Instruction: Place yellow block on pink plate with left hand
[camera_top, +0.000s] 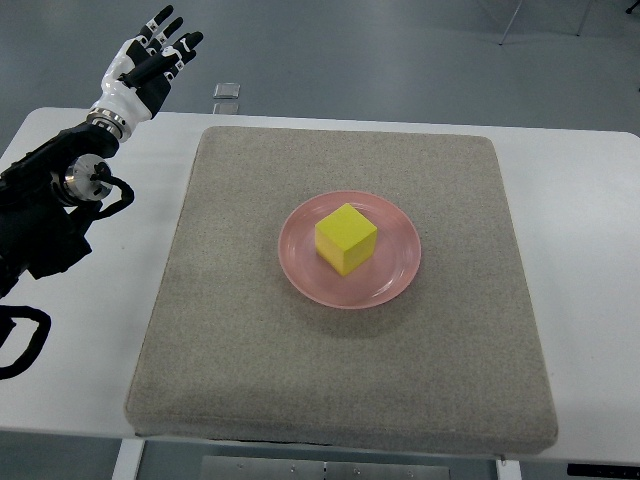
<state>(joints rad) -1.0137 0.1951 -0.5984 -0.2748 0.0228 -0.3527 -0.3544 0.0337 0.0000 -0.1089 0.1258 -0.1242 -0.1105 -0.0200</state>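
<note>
Robotics lab, plain white table (590, 200), grey felt test mat (250, 330), bare grey floor (400, 50), humanoid arm (60, 200)

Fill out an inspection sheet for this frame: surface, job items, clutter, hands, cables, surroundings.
Surface: white table with a grey mat on it.
Job's things: yellow block sits on the pink plate, near the plate's middle.
Clutter: nothing seen on the table.
Hands: left robot hand raised beyond the table's far-left corner, fingers spread, holding nothing; right not in view.
Cables: black cable loops by the left arm.
Surroundings: grey floor; small square object past the far edge.
</note>
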